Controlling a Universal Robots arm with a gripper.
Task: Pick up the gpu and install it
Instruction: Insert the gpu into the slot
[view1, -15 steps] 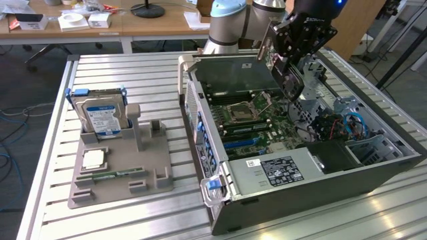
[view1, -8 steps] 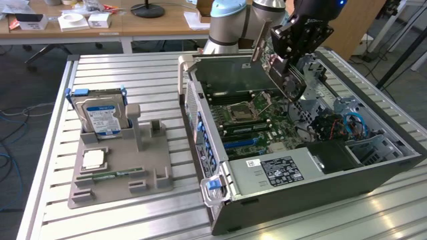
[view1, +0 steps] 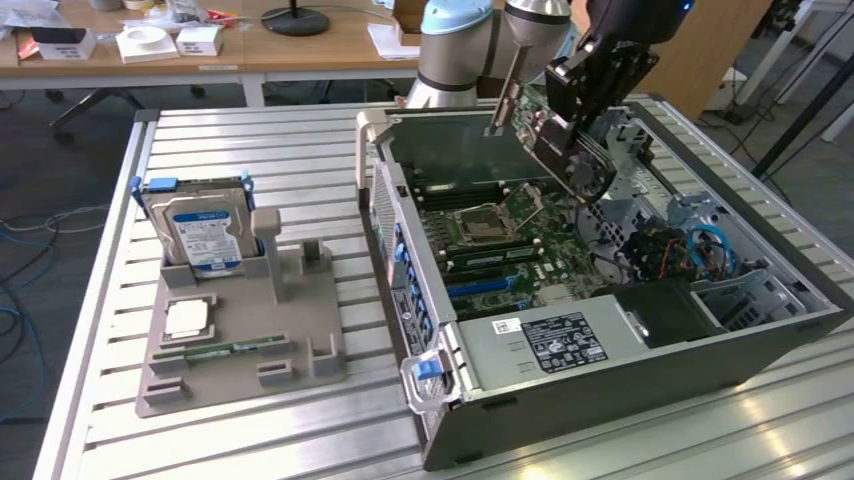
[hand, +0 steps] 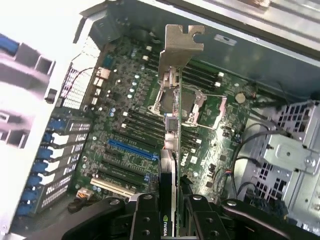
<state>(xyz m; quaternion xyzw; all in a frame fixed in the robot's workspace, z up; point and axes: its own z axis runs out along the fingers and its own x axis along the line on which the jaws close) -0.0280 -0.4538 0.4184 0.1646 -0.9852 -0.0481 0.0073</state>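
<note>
A robot arm's jaws pinch a graphics card (view1: 567, 160) by one end, holding it tilted in the air above the green motherboard (hand: 125, 125) inside an open computer case (view1: 561, 400) on a slatted tabletop (view1: 267, 140). The card's silver bracket (hand: 178, 50) is at the end farthest from the jaws.

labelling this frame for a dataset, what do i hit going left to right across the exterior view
hard drive → blue latch on the case front → cpu socket → gpu → blue cables
</note>
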